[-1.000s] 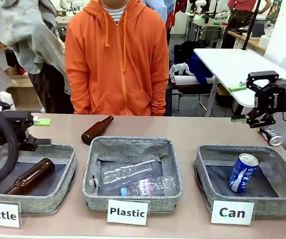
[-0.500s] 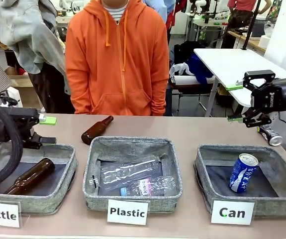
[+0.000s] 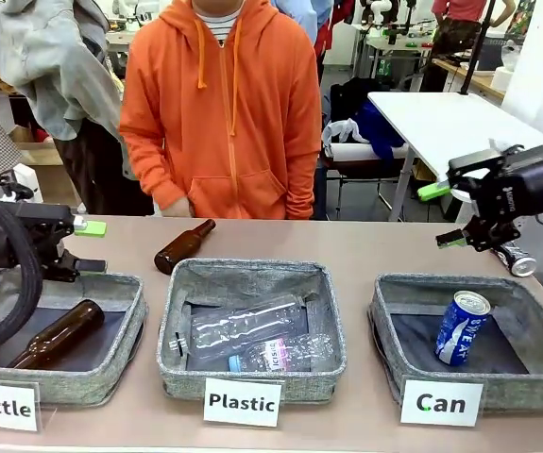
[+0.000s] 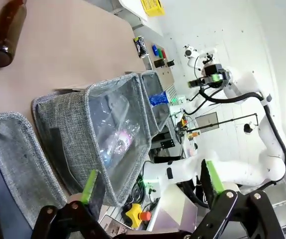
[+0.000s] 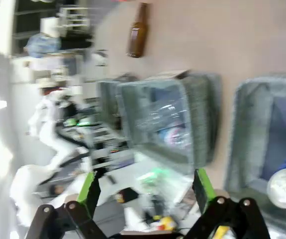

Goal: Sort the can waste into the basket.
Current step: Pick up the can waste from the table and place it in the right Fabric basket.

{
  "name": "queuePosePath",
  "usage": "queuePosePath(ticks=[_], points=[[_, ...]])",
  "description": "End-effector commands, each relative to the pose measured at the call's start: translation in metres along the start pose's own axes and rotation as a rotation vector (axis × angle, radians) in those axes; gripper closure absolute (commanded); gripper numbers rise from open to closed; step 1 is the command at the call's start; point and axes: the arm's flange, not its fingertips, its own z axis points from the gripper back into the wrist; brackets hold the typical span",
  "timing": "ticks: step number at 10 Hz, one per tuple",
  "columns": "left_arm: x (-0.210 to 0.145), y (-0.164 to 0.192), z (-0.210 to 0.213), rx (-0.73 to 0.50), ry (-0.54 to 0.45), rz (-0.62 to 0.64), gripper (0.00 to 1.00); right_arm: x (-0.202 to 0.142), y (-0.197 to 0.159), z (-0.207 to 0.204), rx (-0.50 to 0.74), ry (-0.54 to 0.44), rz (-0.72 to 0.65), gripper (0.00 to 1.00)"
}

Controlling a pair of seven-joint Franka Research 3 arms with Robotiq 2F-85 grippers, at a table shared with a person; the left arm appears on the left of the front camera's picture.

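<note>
A blue and white can stands tilted inside the grey basket behind the "Can" sign. Its silver top shows in the right wrist view, within that basket. A dark can lies on the table behind the basket's far right corner. My right gripper hangs open in the air just left of the dark can, with nothing between its fingers. My left gripper is open and empty above the "Bottle" basket's back edge.
The "Plastic" basket holds clear bottles, and the "Bottle" basket holds a brown bottle. Another brown bottle lies on the table behind them. A person in an orange hoodie stands at the far edge.
My right gripper has rolled and dipped a little toward the dark can. The left gripper shifted slightly right, then held still. The person's hand has come down near the table edge.
</note>
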Motion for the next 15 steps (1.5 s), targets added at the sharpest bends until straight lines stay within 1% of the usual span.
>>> queuePosePath(ticks=[1,2,3,4,5,6,7,8,9,10,11,12,13,14,15], points=[[0.005,-0.018,0.016,-0.036,0.074,0.008,0.0,0.008,0.018,-0.002,-0.96,-0.386,0.306,0.0],[0.004,-0.009,0.025,-0.005,0.079,0.03,0.0,0.018,0.016,0.01,-1.221,-0.535,0.284,0.0],[0.002,0.001,0.037,-0.023,0.088,0.054,0.0,0.029,0.012,0.022,-1.412,-0.718,0.246,0.0],[-0.002,0.011,0.052,-0.049,0.087,0.081,0.0,0.037,0.007,0.038,-1.525,-0.891,0.211,0.0],[-0.005,0.021,0.068,-0.061,0.038,0.106,0.0,0.039,0.005,0.052,-1.526,-1.053,0.205,0.0],[-0.003,0.026,0.077,-0.078,0.003,0.114,0.0,0.036,0.006,0.067,-1.432,-1.205,0.189,0.0],[0.002,0.029,0.085,-0.079,-0.056,0.127,0.0,0.023,0.001,0.089,-1.316,-1.275,0.039,0.0],[-0.01,0.023,0.068,-0.046,0.026,0.112,0.0,0.044,0.016,0.075,-0.77,-0.476,0.413,0.0],[-0.01,0.023,0.068,-0.046,0.026,0.112,0.0,0.044,0.016,0.075,-0.77,-0.476,0.413,0.0],[-0.01,0.023,0.068,-0.046,0.026,0.112,0.0,0.037,0.009,0.096,-0.824,-0.641,0.391,0.0],[-0.01,0.023,0.068,-0.046,0.026,0.112,0.0,0.065,-0.003,0.096,-0.832,-0.566,0.335,0.0],[-0.01,0.023,0.068,-0.046,0.026,0.112,0.0,0.089,-0.015,0.103,-0.794,-0.495,0.311,0.0],[-0.01,0.023,0.068,-0.046,0.026,0.112,0.0,0.109,-0.032,0.107,-0.82,-0.421,0.256,0.0],[-0.01,0.023,0.068,-0.046,0.026,0.112,0.0,0.13,-0.058,0.102,-0.866,-0.313,0.173,0.0],[-0.01,0.023,0.068,-0.046,0.026,0.112,0.0,0.143,-0.073,0.096,-0.871,-0.255,0.129,0.0]])
